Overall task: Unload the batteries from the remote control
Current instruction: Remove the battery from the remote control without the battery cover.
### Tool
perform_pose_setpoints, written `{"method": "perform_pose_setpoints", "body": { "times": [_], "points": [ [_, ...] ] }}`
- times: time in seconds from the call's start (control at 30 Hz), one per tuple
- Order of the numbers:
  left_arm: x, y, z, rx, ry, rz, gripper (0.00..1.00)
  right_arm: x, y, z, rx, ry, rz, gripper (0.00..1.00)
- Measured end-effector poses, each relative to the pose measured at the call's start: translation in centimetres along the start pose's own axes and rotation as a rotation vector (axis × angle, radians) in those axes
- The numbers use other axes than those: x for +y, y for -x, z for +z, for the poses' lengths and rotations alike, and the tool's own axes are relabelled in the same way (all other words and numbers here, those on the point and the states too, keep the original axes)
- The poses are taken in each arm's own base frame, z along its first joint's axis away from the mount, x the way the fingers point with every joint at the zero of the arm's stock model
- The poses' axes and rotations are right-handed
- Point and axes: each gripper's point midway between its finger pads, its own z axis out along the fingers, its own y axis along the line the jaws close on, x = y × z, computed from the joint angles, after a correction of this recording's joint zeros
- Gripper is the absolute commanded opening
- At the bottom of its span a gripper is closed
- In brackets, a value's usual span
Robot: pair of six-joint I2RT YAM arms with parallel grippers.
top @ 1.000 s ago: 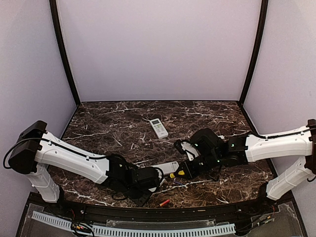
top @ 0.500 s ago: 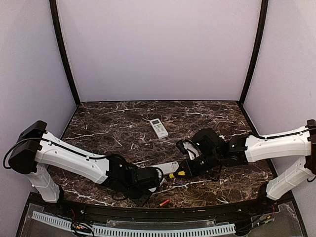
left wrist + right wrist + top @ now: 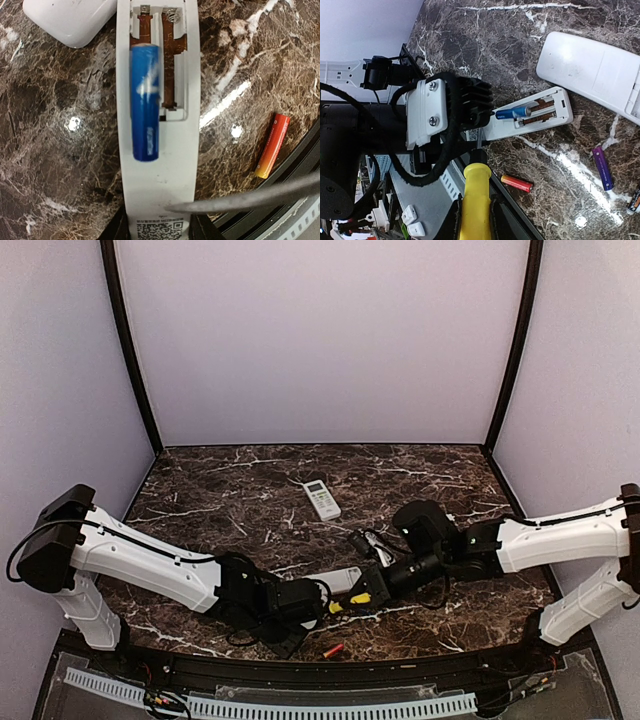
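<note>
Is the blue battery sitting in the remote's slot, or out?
Half out: the blue battery overhangs the compartment end of the remote, spring contacts bare.

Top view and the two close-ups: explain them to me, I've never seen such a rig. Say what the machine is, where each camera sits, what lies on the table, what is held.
These are two robot arms bolted to a dark marble table. The wide picture looks down from above and behind them; the close-ups come from cameras on their wrists. The left gripper clamps a white remote with its battery bay open; a blue battery sticks partly out. The right gripper holds a yellow-handled screwdriver. A red-orange battery and a purple battery lie loose, and a second remote lies farther back.
</note>
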Motion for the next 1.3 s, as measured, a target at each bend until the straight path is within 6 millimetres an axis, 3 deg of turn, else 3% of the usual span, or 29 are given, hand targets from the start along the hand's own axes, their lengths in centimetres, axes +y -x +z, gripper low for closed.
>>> {"method": "perform_pose_setpoints", "body": {
  "times": [0.4,0.67,1.3],
  "points": [
    [0.0,0.0,0.0,0.0,0.0,0.0,0.29,0.0,-0.6,-1.0,0.012,-0.009,0.01,0.0],
    [0.0,0.0,0.0,0.0,0.0,0.0,0.29,-1.6,-0.2,-2.1,-0.024,-0.128,0.02,0.0],
    [0.0,0.0,0.0,0.0,0.0,0.0,0.29,-3.2,-0.3,-0.8,0.003,-0.183,0.026,0.0]
  ]
}}
